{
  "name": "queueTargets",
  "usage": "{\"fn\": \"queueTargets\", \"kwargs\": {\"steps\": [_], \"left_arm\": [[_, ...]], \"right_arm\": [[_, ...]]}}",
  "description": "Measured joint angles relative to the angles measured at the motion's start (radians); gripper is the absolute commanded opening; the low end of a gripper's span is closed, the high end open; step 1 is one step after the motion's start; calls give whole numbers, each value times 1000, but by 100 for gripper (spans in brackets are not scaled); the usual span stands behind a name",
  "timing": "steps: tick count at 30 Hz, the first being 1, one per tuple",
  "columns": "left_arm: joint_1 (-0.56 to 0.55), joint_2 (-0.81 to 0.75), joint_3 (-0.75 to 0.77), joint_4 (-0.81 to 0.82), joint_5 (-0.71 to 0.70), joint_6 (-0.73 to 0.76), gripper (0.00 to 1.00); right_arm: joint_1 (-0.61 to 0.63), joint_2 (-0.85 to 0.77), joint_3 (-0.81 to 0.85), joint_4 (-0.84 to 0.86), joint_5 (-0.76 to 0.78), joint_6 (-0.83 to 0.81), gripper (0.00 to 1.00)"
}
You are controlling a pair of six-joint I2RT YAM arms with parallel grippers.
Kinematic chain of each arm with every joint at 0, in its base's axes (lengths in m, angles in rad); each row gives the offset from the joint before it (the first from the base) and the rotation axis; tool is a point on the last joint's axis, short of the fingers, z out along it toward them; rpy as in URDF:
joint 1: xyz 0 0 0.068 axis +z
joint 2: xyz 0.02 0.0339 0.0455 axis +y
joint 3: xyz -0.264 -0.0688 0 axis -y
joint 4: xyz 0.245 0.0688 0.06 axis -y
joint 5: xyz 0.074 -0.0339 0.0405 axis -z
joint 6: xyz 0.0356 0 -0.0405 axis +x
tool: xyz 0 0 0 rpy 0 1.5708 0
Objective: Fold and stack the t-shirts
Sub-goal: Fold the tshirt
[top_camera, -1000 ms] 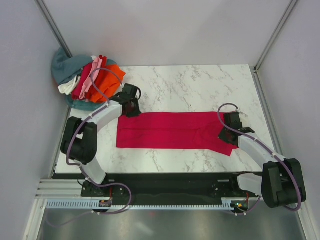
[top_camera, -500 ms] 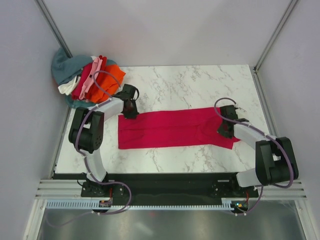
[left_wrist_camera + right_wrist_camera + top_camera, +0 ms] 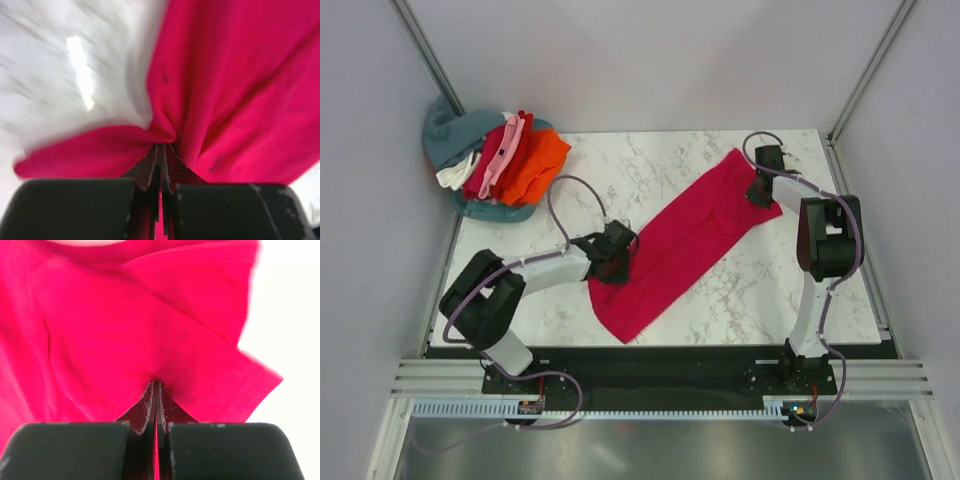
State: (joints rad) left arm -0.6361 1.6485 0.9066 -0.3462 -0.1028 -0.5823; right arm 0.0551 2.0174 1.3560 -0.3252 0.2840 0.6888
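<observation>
Left gripper [image 3: 161,147] pinched tight on a bunch of shirt [image 3: 680,235] edge, cloth puckered at the tips. Right gripper [image 3: 156,385] clamped the same way on the same crimson shirt, close to a hemmed sleeve corner. Shirt drawn out as a long narrow band between the two grippers, lying diagonal on table [image 3: 660,165]. Near end spills past the left gripper toward the bases, far end bunched at the right gripper.

Progress, judged: narrowed lengthwise, not yet folded short, not placed anywhere. No folded stack in view. Pile [image 3: 505,160] well off to the far left of the left gripper: orange, red, pink, white, teal-grey shirts, all crumpled, none folded as far as visible. Most of the task left.

In the way: cable [image 3: 582,190] loop arching just behind the left gripper, over table not cloth. Right arm doubled back close to the right wall [image 3: 910,180], likely little reach left on that side. Pile well apart from the band, no snag expected.
</observation>
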Motion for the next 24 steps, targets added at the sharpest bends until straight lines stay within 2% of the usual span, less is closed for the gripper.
{"fn": "queueTargets", "kwargs": {"steps": [4,8,14,16,18,19,20,22,23,24], "left_arm": [[-173,-86,-89,-13,25,-83,2],[-272,-140,-141,-38,46,-165,2],[-467,-148,-150,-51,54,-297,2],[-499,-148,-154,-50,55,-327,2],[-505,-152,-157,-51,53,-349,5],[-504,-158,-161,-52,51,-356,7],[-502,-167,-162,-59,50,-359,12],[-493,-195,-164,-76,51,-360,17],[-482,-219,-163,-79,54,-359,23],[-473,-237,-161,-82,54,-352,25]], "right_arm": [[21,155,224,-6,-74,-16,0],[70,267,402,-34,-126,-29,0],[178,346,527,-54,-187,-36,0],[200,354,541,-59,-202,-36,0],[208,361,554,-66,-209,-36,5],[207,366,564,-73,-213,-37,12],[204,371,575,-80,-222,-38,27],[196,378,598,-90,-243,-42,39],[195,380,608,-94,-248,-48,46],[193,381,616,-99,-254,-53,49]]}}
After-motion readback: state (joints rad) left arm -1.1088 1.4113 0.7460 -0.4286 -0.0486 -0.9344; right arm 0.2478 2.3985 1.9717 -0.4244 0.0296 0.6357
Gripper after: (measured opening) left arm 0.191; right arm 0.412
